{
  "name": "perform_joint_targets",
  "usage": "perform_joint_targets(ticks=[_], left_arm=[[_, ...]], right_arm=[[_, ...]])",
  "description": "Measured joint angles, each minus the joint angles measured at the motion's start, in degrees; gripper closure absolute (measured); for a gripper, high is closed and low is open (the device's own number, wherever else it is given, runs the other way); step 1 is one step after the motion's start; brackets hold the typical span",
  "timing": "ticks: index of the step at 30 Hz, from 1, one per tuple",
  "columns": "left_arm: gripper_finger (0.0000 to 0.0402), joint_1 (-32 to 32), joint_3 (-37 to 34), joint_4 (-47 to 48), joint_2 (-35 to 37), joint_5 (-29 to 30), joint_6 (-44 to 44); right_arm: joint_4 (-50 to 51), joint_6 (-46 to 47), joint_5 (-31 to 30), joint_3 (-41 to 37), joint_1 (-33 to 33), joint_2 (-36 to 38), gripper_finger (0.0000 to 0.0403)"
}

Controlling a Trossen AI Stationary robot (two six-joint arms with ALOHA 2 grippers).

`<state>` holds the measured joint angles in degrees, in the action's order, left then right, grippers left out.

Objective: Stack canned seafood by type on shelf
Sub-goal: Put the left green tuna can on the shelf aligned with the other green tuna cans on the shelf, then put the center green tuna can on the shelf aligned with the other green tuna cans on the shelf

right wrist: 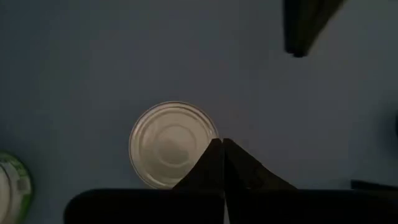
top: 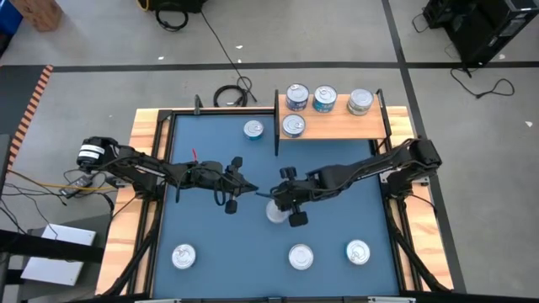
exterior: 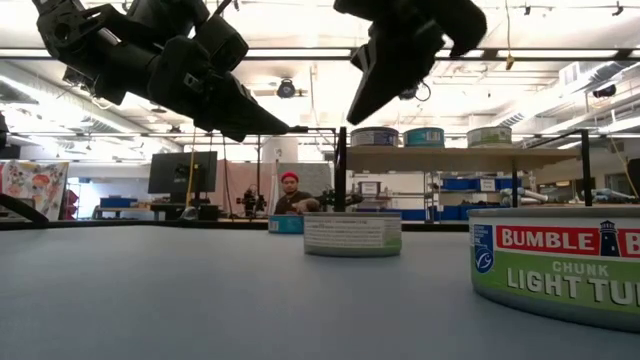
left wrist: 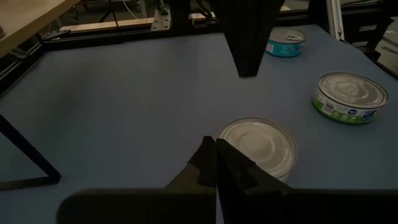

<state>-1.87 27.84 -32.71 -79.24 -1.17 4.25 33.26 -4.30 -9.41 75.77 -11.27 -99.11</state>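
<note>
A silver-topped tin (top: 276, 211) stands on the blue mat at mid-table; it also shows as the tin (left wrist: 258, 146), the tin (right wrist: 173, 144) and the tin (exterior: 352, 233). My right gripper (top: 274, 199) hovers over it, shut (right wrist: 222, 149), raised above the mat (exterior: 356, 118). My left gripper (top: 250, 188) hangs just left of the tin, shut (left wrist: 216, 158), also raised (exterior: 286, 128). The wooden shelf (top: 337, 128) at the far side carries several tins: one tin (top: 296, 97), a second tin (top: 325, 98) and a third tin (top: 360, 102) in a row, and another tin (top: 293, 125) in front.
One tin (top: 253, 129) sits on the mat left of the shelf. Three tins stand near the near edge: the left tin (top: 184, 256), the green-labelled middle tin (top: 301, 256) and the teal-labelled right tin (top: 358, 251). Black frame rails (top: 160, 168) border the mat. A person (exterior: 290, 195) sits far behind.
</note>
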Motion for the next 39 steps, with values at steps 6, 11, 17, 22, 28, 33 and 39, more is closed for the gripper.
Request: perform_joint_targets(ticks=[6, 11, 17, 22, 28, 33, 39], left_arm=[[0.0401, 0.0, 0.0, 0.0, 0.0, 0.0, 0.0], [0.0401, 0.0, 0.0, -0.1, 0.0, 0.1, 0.0], [0.0401, -0.1, 0.0, -0.1, 0.0, 0.1, 0.0], [0.0401, -0.1, 0.0, 0.0, 0.0, 0.1, 0.0], [0.0401, -0.1, 0.1, 0.5, 0.0, 0.1, 0.0], [0.0401, -0.1, 0.0, 1.0, 0.0, 0.1, 0.0], [0.0401, -0.1, 0.1, 0.7, 0.0, 0.2, 0.0]], right_arm=[[0.3, 5.2, 3.5, -0.1, -0.3, 0.7, 0.038], [1.4, 0.1, 2.2, -0.3, -5.1, -2.6, 0.0319], [1.6, -6.7, -1.5, -0.3, -8.0, -8.0, 0.0281], [1.1, -11.5, -4.3, -0.3, -9.0, -9.6, 0.0287], [1.4, -15.3, -4.8, -0.8, -9.0, -11.1, 0.0306], [0.8, -18.5, -6.1, -2.1, -8.9, -12.2, 0.0312], [-1.2, -19.4, -7.5, -3.4, -9.0, -12.2, 0.0315]])
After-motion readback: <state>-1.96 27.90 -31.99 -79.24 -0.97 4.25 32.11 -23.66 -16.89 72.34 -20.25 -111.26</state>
